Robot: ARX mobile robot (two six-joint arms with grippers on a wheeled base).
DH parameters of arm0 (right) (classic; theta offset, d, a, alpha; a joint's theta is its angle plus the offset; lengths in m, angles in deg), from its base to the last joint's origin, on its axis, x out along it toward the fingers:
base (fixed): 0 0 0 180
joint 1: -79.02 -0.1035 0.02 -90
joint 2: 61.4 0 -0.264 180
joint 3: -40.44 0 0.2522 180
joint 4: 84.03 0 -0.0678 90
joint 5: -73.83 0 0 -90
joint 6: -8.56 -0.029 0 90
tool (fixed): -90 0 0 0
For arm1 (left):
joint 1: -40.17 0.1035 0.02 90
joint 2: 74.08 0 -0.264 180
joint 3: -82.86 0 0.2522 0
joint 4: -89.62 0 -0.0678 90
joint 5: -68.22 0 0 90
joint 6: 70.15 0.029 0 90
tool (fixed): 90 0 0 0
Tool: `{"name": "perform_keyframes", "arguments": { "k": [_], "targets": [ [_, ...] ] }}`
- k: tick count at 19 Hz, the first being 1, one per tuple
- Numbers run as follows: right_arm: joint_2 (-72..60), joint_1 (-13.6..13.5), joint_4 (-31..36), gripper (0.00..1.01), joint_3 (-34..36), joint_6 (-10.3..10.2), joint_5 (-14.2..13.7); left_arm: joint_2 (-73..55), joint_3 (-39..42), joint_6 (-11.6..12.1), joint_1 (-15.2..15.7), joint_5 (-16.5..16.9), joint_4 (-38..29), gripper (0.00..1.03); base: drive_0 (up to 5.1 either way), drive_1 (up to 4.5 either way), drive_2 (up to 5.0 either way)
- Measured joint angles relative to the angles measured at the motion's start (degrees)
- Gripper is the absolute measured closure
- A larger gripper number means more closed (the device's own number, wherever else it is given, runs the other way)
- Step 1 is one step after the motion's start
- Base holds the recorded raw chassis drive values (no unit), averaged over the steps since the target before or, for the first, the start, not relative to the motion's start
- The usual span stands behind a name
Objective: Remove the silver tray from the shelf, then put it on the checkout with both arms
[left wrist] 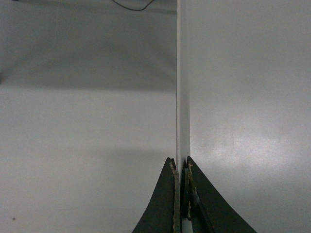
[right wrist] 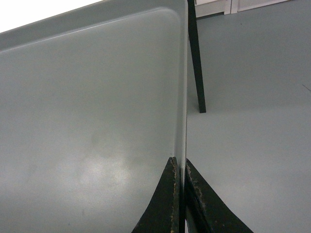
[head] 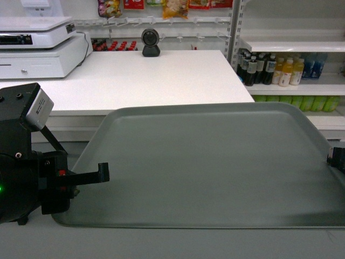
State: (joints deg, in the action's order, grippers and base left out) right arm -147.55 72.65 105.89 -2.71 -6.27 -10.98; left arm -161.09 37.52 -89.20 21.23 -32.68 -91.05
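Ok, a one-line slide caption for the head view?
Both grippers, left and right, hold the silver tray by its side edges, in front of the white checkout.

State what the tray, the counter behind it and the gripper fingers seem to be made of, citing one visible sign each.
Silver tray: likely moulded plastic; matte grey-green, rounded corners, soft glare.
Checkout: probably laminate or painted board; plain flat white top.
Fingers of the right gripper and left gripper: hard black plastic or metal, unclear; worn, speckled inner edges.

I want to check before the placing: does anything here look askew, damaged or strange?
Nothing stands out. The tray is held about level before the checkout, and each gripper, left and right, is shut on its rim. Only the finger pads look worn at their edges.
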Motion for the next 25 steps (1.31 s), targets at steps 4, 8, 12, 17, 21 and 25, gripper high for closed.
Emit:
{"name": "perform_keyframes", "arguments": {
  "k": [4, 8, 12, 17, 21, 25],
  "targets": [
    [0.02, 0.0, 0.33, 0.98, 0.0, 0.0, 0.0, 0.0, 0.0, -0.02, 0.0, 0.0, -0.22, 1.0, -5.0, 2.45, 2.5],
    [0.0, 0.0, -0.09, 0.98, 0.0, -0.02, 0.0, 0.0, 0.0, 0.0, 0.0, 0.0, -0.04, 1.0, -2.5, 1.23, 1.2],
    [0.0, -0.2, 0.0, 0.98, 0.0, -0.09, 0.02, 0.04, 0.02, 0.17, 0.22, -0.02, 0.0, 1.0, -0.2, 1.94, -2.4],
    [0.0, 0.0, -0.07, 0.98, 0.0, -0.11, 0.15, 0.0, 0.02, 0.13, 0.22, 0.04, 0.04, 1.0, 0.0, 4.29, -4.3],
    [0.0, 0.0, -0.11, 0.98, 0.0, -0.11, 0.13, -0.04, 0.02, 0.13, 0.22, 0.15, 0.04, 1.0, 0.1, 4.43, -4.2],
    [0.0, 0.0, -0.02, 0.98, 0.0, -0.11, 0.17, -0.04, 0.02, 0.13, 0.2, 0.07, -0.07, 1.0, 0.0, 4.31, -4.3]
  ]
}}
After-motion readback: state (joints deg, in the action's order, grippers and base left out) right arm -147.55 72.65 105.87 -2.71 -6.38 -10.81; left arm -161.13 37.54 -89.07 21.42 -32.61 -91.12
